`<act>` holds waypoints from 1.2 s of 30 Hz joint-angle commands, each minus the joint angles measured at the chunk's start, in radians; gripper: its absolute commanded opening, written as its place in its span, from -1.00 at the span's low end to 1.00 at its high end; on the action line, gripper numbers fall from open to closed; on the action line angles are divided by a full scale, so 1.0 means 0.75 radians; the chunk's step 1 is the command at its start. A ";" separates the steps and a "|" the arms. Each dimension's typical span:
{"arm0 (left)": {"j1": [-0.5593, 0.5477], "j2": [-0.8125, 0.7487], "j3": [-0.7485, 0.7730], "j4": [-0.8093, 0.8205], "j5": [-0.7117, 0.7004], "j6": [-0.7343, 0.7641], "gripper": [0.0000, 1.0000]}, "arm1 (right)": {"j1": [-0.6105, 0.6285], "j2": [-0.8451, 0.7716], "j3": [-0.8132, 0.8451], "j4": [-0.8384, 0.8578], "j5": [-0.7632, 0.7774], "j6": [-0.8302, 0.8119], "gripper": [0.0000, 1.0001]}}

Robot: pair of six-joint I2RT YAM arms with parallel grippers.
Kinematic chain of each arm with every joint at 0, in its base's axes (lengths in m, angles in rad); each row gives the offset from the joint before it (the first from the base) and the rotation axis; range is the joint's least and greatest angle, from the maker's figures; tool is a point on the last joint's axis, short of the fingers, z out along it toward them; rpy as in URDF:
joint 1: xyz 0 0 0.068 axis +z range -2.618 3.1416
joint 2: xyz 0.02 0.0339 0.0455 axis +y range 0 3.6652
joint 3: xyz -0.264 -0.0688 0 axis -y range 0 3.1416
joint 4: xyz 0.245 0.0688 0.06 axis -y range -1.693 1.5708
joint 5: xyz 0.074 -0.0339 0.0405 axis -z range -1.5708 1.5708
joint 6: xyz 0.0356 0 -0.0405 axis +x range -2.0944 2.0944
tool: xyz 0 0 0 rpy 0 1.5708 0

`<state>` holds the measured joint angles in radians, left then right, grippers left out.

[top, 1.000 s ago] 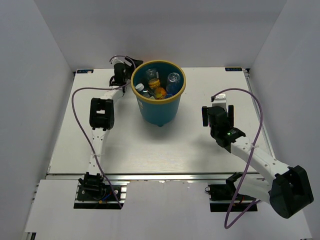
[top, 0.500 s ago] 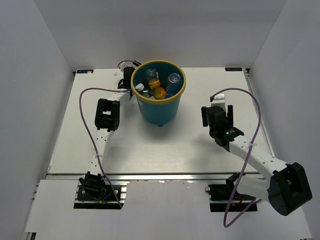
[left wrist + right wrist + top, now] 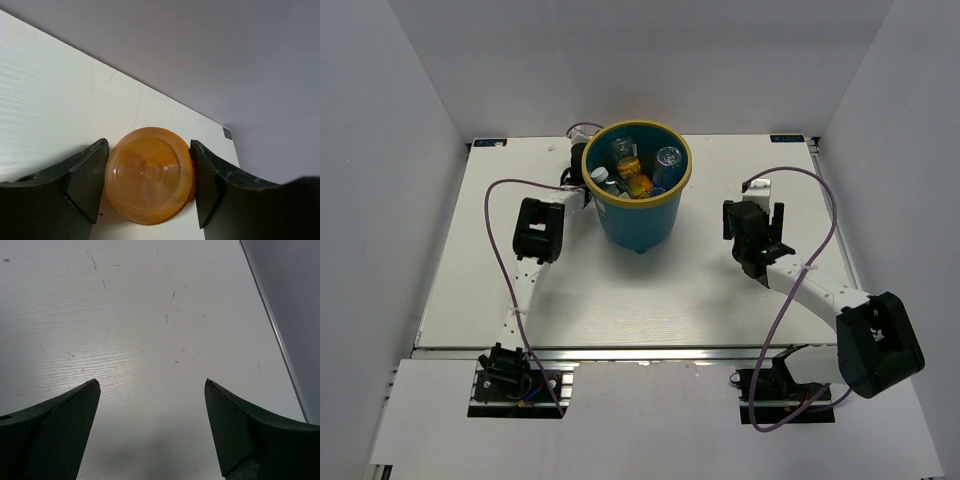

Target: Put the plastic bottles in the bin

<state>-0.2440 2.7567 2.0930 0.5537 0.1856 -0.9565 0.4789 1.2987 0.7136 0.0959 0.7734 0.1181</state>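
Left wrist view: we see left gripper (image 3: 149, 145) pinching orange bottle (image 3: 149, 175) end-on between 2 fingers, long axis along fingers, on table (image 3: 50, 100) beside bin (image 3: 635, 225). Right gripper (image 3: 151, 382) spread, empty, well apart.

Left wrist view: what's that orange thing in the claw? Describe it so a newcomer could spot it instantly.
On the white table, find the big teal bin; the left claw sits at its far-left side. Between the claw's fingers is an orange bottle, seen end-on as a round disc. It is the only bottle outside the bin.
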 commanded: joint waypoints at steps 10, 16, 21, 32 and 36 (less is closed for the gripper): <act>0.061 -0.398 -0.334 0.254 0.078 0.020 -1.00 | -0.117 -0.038 0.029 0.132 -0.148 0.082 0.79; 0.117 -0.770 -0.630 0.201 -0.134 0.158 -1.00 | -0.135 -0.091 -0.015 0.148 -0.180 0.088 0.79; 0.157 -1.014 -0.819 0.011 -0.356 0.267 -1.00 | -0.135 -0.165 -0.023 0.105 -0.201 0.115 0.78; 0.194 -1.509 -0.989 -0.229 -0.345 0.447 -1.00 | -0.135 -0.481 -0.076 -0.001 -0.366 0.102 0.76; 0.188 -1.663 -1.019 -0.204 -0.056 0.437 -1.00 | -0.135 -0.576 -0.098 -0.036 -0.538 0.098 0.76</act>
<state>-0.0944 1.6222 1.3357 0.3939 -0.0395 -0.6502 0.3805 0.9112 0.6556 0.0780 0.4797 0.1951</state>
